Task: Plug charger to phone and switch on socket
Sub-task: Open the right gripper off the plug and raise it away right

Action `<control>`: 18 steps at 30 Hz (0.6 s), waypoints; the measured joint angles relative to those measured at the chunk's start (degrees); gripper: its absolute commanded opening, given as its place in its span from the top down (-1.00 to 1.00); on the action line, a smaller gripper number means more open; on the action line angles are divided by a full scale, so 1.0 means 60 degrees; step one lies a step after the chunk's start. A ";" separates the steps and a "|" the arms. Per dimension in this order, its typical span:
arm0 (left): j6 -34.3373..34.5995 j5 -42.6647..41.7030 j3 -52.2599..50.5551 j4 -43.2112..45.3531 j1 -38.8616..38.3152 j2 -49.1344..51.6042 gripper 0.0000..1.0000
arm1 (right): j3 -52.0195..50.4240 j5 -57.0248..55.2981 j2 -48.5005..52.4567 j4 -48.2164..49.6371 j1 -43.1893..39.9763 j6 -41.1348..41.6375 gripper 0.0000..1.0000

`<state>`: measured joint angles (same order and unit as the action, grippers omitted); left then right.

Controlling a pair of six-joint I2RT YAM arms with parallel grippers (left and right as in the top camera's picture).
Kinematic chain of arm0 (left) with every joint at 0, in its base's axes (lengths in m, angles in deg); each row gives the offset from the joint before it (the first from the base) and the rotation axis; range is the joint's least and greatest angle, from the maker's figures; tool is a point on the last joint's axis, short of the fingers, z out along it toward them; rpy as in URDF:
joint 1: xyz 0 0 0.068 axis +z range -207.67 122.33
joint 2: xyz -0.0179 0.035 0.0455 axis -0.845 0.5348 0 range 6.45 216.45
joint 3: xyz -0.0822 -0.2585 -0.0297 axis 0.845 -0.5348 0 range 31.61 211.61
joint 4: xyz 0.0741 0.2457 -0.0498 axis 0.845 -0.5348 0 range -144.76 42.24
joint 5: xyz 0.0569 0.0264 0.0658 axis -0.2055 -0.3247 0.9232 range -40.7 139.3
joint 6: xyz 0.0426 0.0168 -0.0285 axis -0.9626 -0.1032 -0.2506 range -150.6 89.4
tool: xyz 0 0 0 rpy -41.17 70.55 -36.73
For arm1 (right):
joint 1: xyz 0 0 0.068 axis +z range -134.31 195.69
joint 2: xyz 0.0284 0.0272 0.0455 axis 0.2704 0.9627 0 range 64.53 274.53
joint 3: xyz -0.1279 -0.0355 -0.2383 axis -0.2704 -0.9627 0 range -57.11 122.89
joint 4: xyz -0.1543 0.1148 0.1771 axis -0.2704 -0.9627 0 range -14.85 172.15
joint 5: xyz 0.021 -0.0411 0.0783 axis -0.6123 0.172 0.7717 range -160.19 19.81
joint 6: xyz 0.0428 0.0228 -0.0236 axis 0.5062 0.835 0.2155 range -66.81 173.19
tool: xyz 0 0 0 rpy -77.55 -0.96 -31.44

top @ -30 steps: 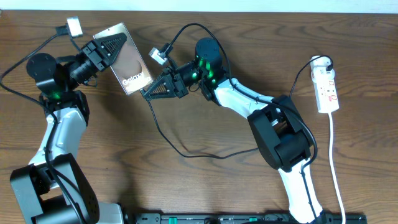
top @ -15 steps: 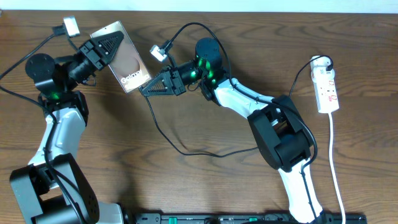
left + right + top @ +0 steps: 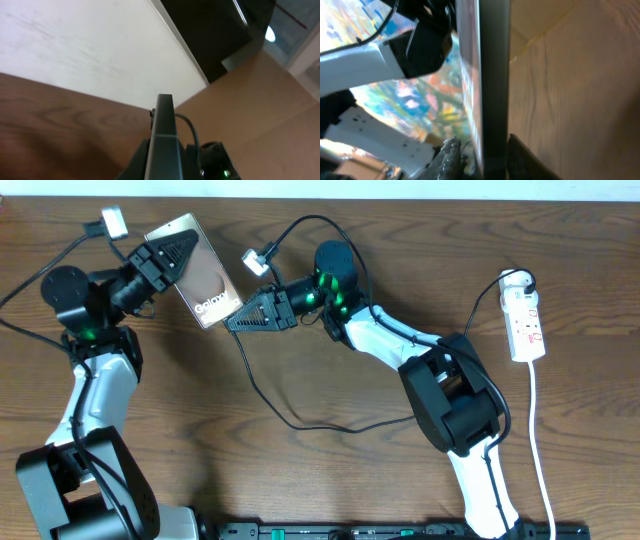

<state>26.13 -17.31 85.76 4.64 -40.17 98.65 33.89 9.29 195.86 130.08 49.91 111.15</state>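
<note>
Nearest, the slack of the charger [image 3: 300, 426] is laid in a loop on the table [image 3: 300, 490]. Beyond it, the right gripper [image 3: 232, 324] is set at the lower end of the phone [image 3: 205, 285], its fingers partly spread either side of that edge. The phone is held tilted off the table, pinched by the left gripper [image 3: 180, 250]. Plugging in is judged the step in hand; next, the seating must be checked and the socket [image 3: 527, 325], well apart at the right, switched on. The plug tip and port are hidden.

Phone [image 3: 205, 285]: clamped in jaws of left gripper [image 3: 185, 246], upper left. Charger [image 3: 320, 430]: looped across table [image 3: 300, 490] centre. Socket [image 3: 526, 322]: white, far right.
</note>
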 measured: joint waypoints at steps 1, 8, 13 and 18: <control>-0.0004 -0.0098 0.0000 -0.0025 0.0000 0.0004 0.85 | 0.0000 -0.0058 0.0000 -0.0015 0.0000 -0.0011 -0.32; 0.0058 -0.0350 0.0000 -0.0025 0.0321 0.0004 0.85 | 0.0000 -0.0178 0.0000 -0.0007 -0.0011 -0.0124 -0.98; 0.0270 -0.0419 0.0000 -0.0025 0.0630 0.0004 0.85 | 0.0000 -0.0189 0.0000 -0.0018 -0.0058 -0.0120 -0.98; 0.0397 -0.0648 0.0000 -0.0022 0.0892 0.0004 0.85 | 0.0000 -0.0444 0.0000 -0.0637 -0.0335 -0.0127 -0.98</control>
<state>28.51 -21.20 85.76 4.51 -34.82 98.67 33.89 6.63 195.86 126.25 47.90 110.38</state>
